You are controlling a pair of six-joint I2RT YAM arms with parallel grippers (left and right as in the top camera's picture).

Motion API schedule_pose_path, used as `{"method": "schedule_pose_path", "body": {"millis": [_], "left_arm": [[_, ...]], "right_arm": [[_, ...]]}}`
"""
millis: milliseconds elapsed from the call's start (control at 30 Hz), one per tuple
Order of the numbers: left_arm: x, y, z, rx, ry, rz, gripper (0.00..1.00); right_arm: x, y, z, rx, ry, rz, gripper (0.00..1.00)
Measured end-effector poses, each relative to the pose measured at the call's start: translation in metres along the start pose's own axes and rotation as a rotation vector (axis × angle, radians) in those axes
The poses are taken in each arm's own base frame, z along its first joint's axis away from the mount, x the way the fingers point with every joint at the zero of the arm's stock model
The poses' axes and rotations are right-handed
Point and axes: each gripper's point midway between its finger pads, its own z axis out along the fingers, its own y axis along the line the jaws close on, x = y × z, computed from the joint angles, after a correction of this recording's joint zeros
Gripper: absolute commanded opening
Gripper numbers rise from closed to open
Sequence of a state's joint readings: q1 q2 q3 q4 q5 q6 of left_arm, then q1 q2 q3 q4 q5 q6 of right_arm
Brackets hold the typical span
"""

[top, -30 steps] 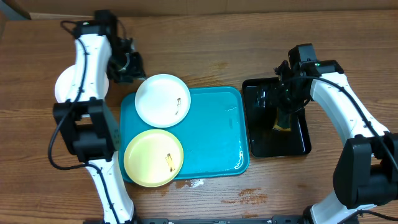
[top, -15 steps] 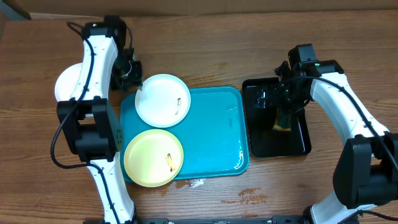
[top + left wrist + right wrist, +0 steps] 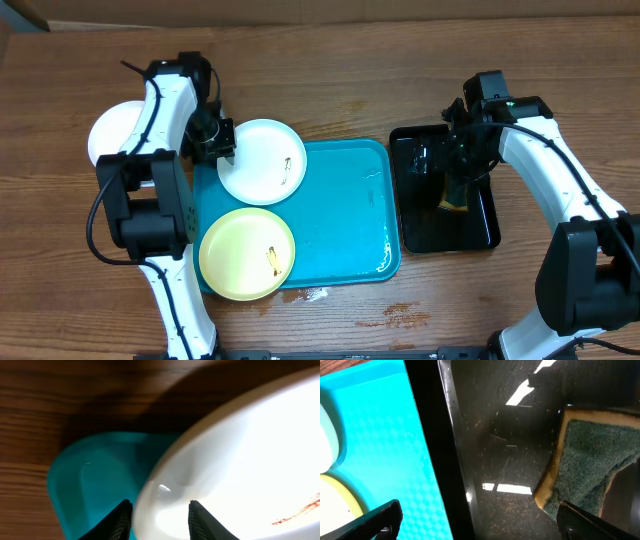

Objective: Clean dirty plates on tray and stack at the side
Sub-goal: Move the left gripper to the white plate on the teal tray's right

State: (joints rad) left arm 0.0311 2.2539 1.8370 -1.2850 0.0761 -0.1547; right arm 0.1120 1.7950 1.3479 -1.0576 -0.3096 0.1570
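Plates first, from overhead: an outer white plate lies off the tray's left edge. A smudged white plate fills its far-left corner and the yellow plate its near-left. Our left gripper has just swung onto the smudged plate's rim, so we judge a pickup begun.

Left wrist: fingers straddle that rim; whether they pinch it, we cannot tell.

Right wrist: our right gripper gapes empty beside the sponge.

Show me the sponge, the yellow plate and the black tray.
sponge point(image 3: 592, 460), right wrist view, green scrub face.
yellow plate point(image 3: 240, 250), overhead view, bare centre.
black tray point(image 3: 425, 222), overhead view, bare floor, left side.
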Motion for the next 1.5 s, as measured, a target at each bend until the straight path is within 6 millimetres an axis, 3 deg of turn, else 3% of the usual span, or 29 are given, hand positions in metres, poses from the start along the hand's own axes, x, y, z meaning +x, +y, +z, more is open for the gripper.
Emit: {"method": "schedule_pose_path", "body": {"millis": [533, 1167, 1367, 1500], "left_arm": [[0.011, -0.047, 0.006, 0.049, 0.017, 0.092, 0.38], [0.051, -0.147, 0.017, 0.056, 0.027, 0.294, 0.33], [0.06, -0.158, 0.02, 0.019, 0.023, 0.306, 0.31], [0.061, -0.154, 0.021, -0.026, 0.017, 0.289, 0.22]], "right_arm": [[0.0, 0.0, 0.0, 0.0, 0.0, 0.0, 1.0], [0.01, -0.006, 0.0, 0.032, 0.039, 0.014, 1.0], [0.014, -0.01, -0.001, 0.051, 0.052, 0.019, 1.0], [0.016, -0.013, -0.001, 0.069, 0.06, 0.022, 1.0]]}}
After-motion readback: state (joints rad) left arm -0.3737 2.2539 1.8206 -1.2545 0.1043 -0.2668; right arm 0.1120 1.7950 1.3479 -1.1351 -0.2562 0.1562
